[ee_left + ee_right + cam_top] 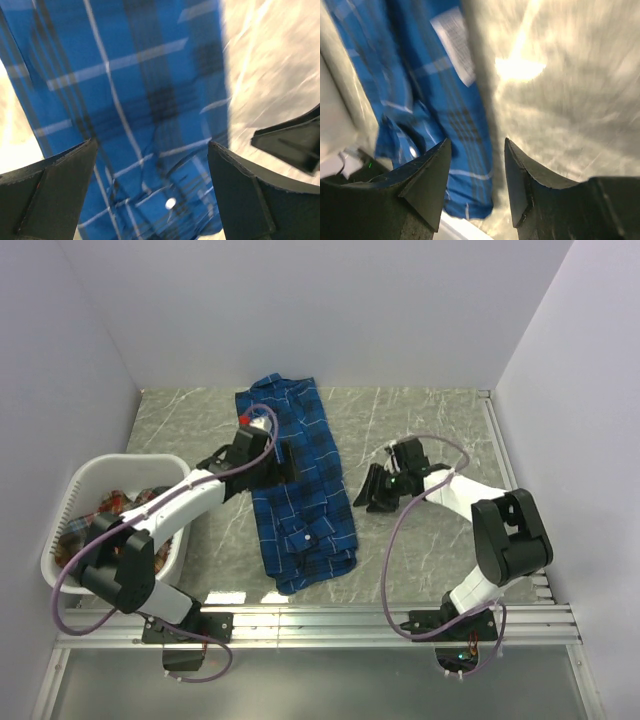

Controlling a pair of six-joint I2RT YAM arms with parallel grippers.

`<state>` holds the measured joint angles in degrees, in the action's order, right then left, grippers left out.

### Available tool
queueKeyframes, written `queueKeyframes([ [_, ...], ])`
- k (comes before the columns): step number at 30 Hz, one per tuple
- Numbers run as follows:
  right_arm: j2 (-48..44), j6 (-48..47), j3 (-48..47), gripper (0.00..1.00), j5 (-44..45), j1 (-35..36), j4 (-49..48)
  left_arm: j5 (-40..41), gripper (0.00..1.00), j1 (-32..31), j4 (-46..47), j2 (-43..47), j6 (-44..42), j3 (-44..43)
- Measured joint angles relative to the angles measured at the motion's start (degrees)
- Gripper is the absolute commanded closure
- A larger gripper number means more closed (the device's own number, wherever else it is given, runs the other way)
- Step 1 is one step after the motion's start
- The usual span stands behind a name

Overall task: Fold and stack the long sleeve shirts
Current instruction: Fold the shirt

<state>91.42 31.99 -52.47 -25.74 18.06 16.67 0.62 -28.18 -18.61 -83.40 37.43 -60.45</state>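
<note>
Two shirts are in sight. The blue shirt lies on the grey marbled table, folded into a long strip. It runs from the far side toward the near edge on a slight slant.

The left claw hangs over the upper middle of that strip. Its fingers are spread wide, with only the cloth below showing between them. The tips do not touch the cloth. The right claw sits over bare table just beside the strip's right edge, about level with its middle. Its fingers stand partly apart with a narrow gap and hold nothing. In its own wrist view the shirt's edge shows within that gap.

The blue shirt is royal blue, crossed by thin white lines and darker bands. A small white button shows near the left claw, and a white tag lies on the cloth in the right wrist view. The near end of the strip is wider and a little rumpled.

The red-orange shirt lies crumpled inside the white basket at the left. It is well apart from both claws.
</note>
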Motion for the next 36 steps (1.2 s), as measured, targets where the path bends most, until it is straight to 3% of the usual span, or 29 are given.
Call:
queueKeyframes([
  [9, 3.7, 3.1, 7.5, 0.46, -11.0, 0.2, -3.7, -2.1, 0.05, -0.1, 0.5, -5.7, 2.7, 4.2],
  [12, 6.1, 3.0, 7.5, 0.58, -14.1, 1.0, -4.6, -1.9, 0.06, -0.1, 0.8, -9.5, 3.8, 4.2],
  [13, 6.4, 2.9, 7.4, 0.68, -14.6, 1.6, -4.6, -1.9, 0.06, -0.1, 0.8, -10.6, 4.0, 4.2],
  [16, 6.6, 1.9, 5.9, 0.85, -14.6, 4.0, -2.7, -1.7, 0.07, -0.1, 0.2, -12.9, 4.3, 4.2],
  [19, 6.0, 0.9, 2.3, 0.92, -13.5, 6.1, 0.1, -1.6, 0.06, -0.1, 0.3, -12.8, 4.7, 4.2],
  [23, 1.6, -0.7, -1.6, 0.92, -9.4, 8.2, 5.3, -0.9, 0.06, -0.1, -0.3, -12.5, 5.1, 4.2],
  [33, -9.6, -7.5, -4.4, 0.59, -7.0, 10.7, 14.8, 1.9, 0.05, -0.1, -3.7, -8.4, 5.0, 4.2],
  [36, -12.3, -8.1, -4.4, 0.58, -4.0, 9.9, 16.0, 2.0, 0.05, -0.1, -4.2, -7.0, 4.6, 4.2],
])
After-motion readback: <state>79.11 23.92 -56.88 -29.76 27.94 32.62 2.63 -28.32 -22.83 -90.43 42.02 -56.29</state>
